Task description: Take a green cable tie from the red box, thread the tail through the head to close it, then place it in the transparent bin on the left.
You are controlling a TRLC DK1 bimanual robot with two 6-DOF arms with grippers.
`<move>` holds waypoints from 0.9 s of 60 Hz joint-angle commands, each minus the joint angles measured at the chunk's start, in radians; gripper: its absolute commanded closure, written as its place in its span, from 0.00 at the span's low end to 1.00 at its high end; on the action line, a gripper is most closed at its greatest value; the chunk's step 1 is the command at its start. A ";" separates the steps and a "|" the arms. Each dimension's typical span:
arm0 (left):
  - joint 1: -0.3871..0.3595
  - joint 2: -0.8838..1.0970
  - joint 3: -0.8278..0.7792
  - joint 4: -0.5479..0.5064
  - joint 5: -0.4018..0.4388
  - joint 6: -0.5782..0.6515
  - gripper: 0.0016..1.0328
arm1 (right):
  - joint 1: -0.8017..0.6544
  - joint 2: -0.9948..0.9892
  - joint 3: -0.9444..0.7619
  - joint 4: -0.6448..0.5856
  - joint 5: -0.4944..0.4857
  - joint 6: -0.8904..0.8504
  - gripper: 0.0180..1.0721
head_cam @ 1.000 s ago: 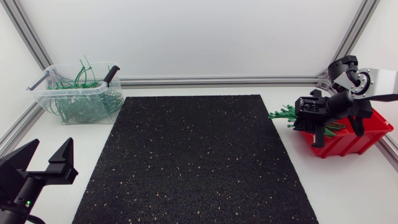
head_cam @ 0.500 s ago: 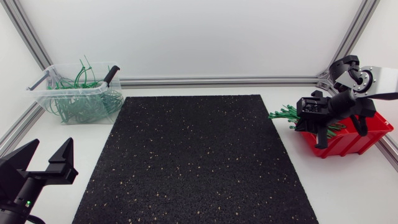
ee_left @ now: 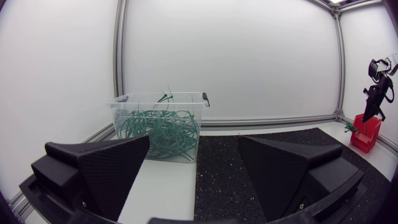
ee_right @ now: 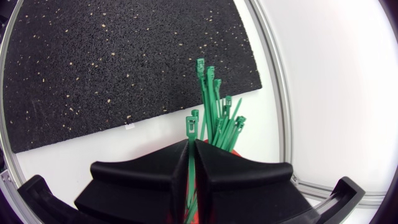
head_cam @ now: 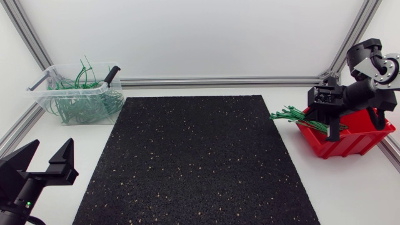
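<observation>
The red box (head_cam: pixel 357 141) stands at the table's right edge, with a bundle of green cable ties (head_cam: pixel 291 115) sticking out over its left rim. My right gripper (head_cam: pixel 335 130) hangs over the box, fingers pointing down. In the right wrist view the right gripper (ee_right: pixel 191 151) is shut on a single green cable tie (ee_right: pixel 191 124), whose head pokes out ahead of the fingertips; the other ties (ee_right: pixel 219 106) fan out beyond it. The transparent bin (head_cam: pixel 80 99) at the back left holds several looped green ties. Near the front left corner my left gripper (head_cam: pixel 39 164) stands open and holds nothing.
A black speckled mat (head_cam: pixel 194 156) covers the middle of the table. Aluminium frame rails (head_cam: pixel 219 81) run along the back and side edges. In the left wrist view the bin (ee_left: pixel 158 124) lies ahead of the left gripper (ee_left: pixel 193 180), and the red box (ee_left: pixel 365 132) far off.
My right gripper has closed on one green tie and lifted up and to the right over the red box. The left arm has not moved.
</observation>
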 commanded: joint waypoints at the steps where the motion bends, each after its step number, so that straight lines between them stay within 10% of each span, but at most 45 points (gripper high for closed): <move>1: 0.007 -0.010 -0.039 -0.022 -0.006 -0.004 0.04 | 0.001 -0.073 -0.019 -0.017 0.003 -0.027 0.94; 54: -0.045 0.202 0.230 -0.142 0.001 -0.126 0.05 | 0.501 -0.421 0.320 -0.405 -0.017 0.725 0.95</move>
